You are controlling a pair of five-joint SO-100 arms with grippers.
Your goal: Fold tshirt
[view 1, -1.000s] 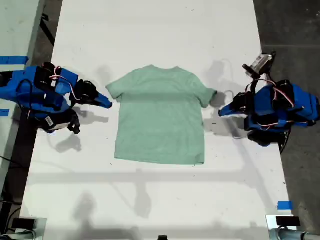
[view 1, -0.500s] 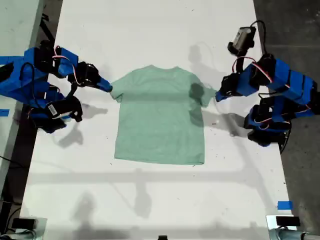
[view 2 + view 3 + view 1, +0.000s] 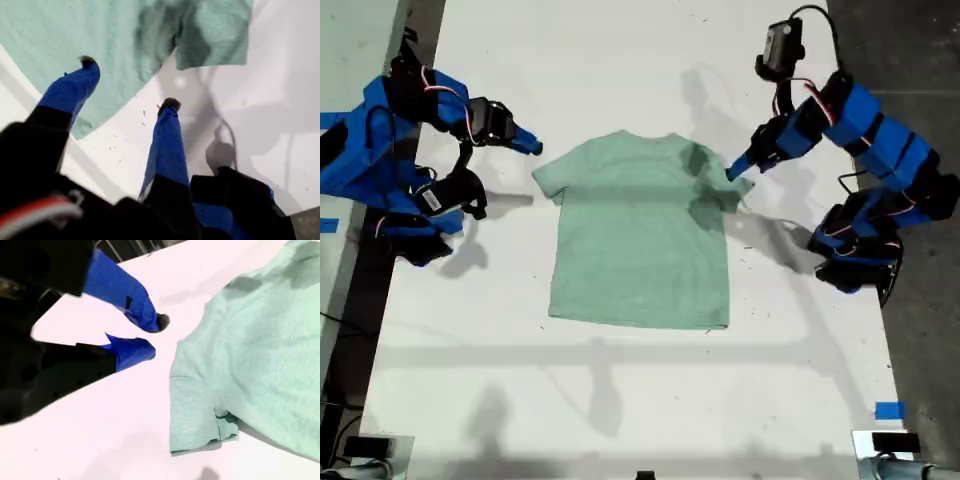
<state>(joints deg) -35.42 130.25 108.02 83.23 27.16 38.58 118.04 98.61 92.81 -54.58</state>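
tshirt (image 3: 640, 240) lies flat on the white table (image 3: 620, 400), roughly centred, collar toward the exterior view's top, both sleeves spread; not yet folded.

my first hand (image 3: 127, 82) is at the sleeve on the exterior view's right (image 3: 738, 168); jaws spread, one tip over the cloth, the other over bare table beside the sleeve edge; empty; can't tell if either tip touches.

my second hand (image 3: 152, 335) is at the exterior view's left (image 3: 525, 143), just off the other sleeve; tips parted a little, nothing between them; apart from the fabric.

Risks, as I judge them: first hand straddles the sleeve hem only; closing there may pinch a single thin layer and slip, or bunch the sleeve instead of lifting the shoulder; second hand is off the cloth; closing now grabs nothing, and uneven grips would drag the shirt askew on the slick table; a steep descent could jam a tip into the table.
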